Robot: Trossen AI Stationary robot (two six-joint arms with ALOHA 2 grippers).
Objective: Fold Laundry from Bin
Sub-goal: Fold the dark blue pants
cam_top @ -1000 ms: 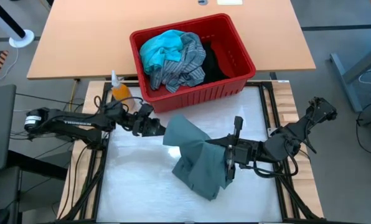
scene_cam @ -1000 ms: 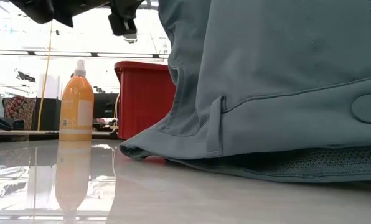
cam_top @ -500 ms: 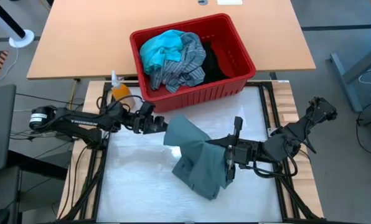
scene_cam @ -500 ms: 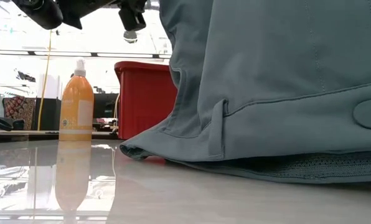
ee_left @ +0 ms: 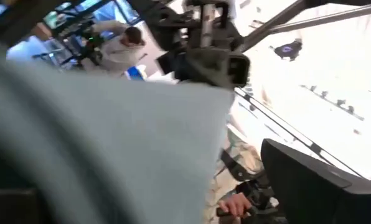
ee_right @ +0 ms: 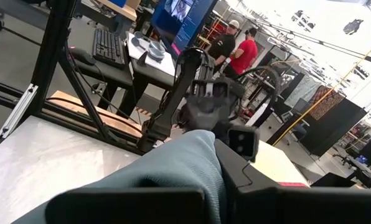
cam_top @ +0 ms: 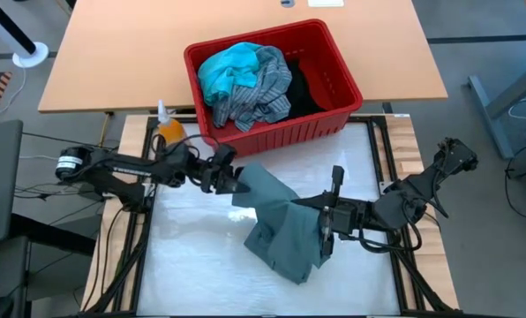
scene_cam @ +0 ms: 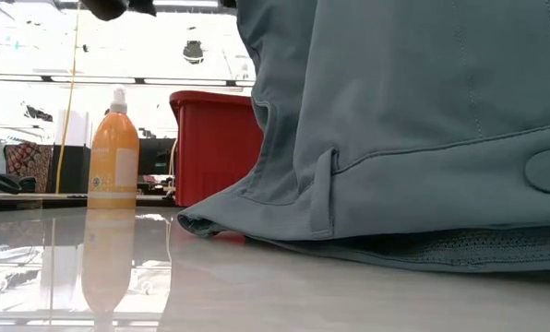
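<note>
text: none legible | orange bottle [scene_cam: 114, 148]: label unreadable | monitor [ee_right: 185, 15]: screen content unreadable

A big light-brown wooden table [cam_top: 113, 53] stands on a grey floor [cam_top: 484, 26], with a bright ceiling (very white) [scene_cam: 146, 55] above.

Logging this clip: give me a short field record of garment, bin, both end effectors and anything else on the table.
garment out: grey-green soft garment, partly lifted off the white table
bin: red slotted plastic basket, holding turquoise, striped and black laundry
left end effector: open, at the garment's upper corner
right end effector: shut on the garment's middle fold
other: orange bottle beside the bin
</note>
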